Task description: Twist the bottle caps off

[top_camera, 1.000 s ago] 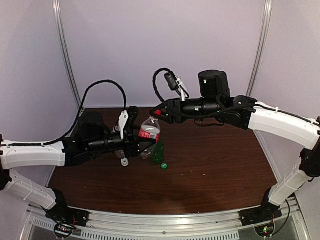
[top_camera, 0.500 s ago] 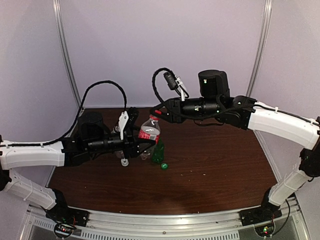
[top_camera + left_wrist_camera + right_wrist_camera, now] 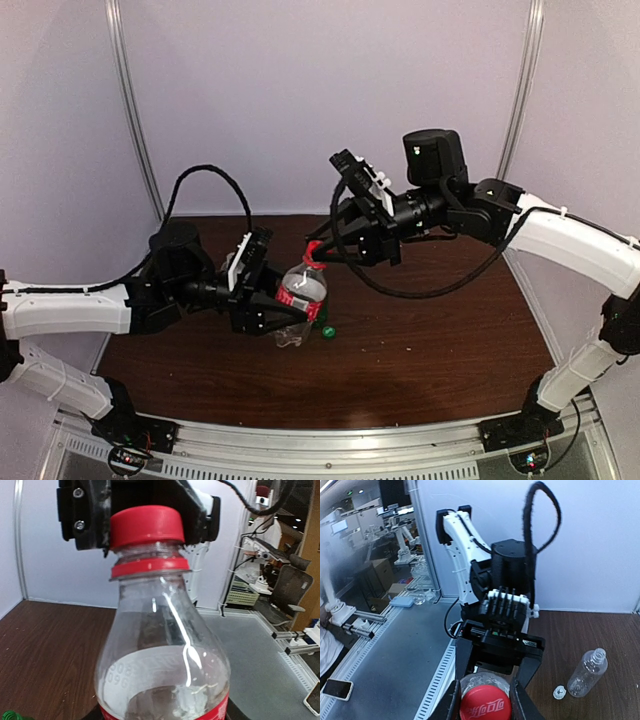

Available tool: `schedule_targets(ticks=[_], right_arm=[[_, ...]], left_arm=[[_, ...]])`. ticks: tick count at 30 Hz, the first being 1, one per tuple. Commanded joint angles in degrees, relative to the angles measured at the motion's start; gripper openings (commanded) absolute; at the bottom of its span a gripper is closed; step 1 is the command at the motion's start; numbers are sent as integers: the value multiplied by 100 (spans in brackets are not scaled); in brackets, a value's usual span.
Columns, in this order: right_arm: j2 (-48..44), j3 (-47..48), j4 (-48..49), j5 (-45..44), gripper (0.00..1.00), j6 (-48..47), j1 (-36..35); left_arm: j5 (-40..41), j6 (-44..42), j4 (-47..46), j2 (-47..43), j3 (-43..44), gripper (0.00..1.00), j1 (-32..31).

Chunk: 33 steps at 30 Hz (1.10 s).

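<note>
We have rolled the right wrist over and brought the bottle nearer than it was a second ago.

Our right gripper (image 3: 485,703) has its fingers (image 3: 451,706) closed against both sides of the red cap (image 3: 146,526) and looks straight down on its top, so the cap's axis lines up with the wrist roll a twist needs. The left gripper (image 3: 293,312) is clamped round the red-labelled bottle (image 3: 301,290) at its label, with the neck pointing up toward the right arm. We judge the cap still seated above its ring. On the table (image 3: 430,340) lie a green cap (image 3: 328,332), a clear bottle (image 3: 587,672) and a white cap (image 3: 559,692).
</note>
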<state>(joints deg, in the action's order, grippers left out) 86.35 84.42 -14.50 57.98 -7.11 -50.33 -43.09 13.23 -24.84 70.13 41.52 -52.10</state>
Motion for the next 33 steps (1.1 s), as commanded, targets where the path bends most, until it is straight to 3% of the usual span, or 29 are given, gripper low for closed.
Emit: schedule_targets(ticks=[1,8,15,21,33], right_arm=[[181,586,-1259,1133,12,-1618,49],[229,783,-1687,1311,16,-1901,49],[147,636,-1413,1123,19,-1616,50],[-85,247,-684,576,33,-847,49],[-346,-73,-367,236,61,-450,40]], left_arm=[[-1647,452,-1424,127,37,28,-31],[-1868,606,-1772,268,-13,27,-34],[-1670,689,-1845,274,-21,27,-36],[-1421,647,-1738,299,-1,27,-31],[-845,403,-1305,257,66,26,-28]])
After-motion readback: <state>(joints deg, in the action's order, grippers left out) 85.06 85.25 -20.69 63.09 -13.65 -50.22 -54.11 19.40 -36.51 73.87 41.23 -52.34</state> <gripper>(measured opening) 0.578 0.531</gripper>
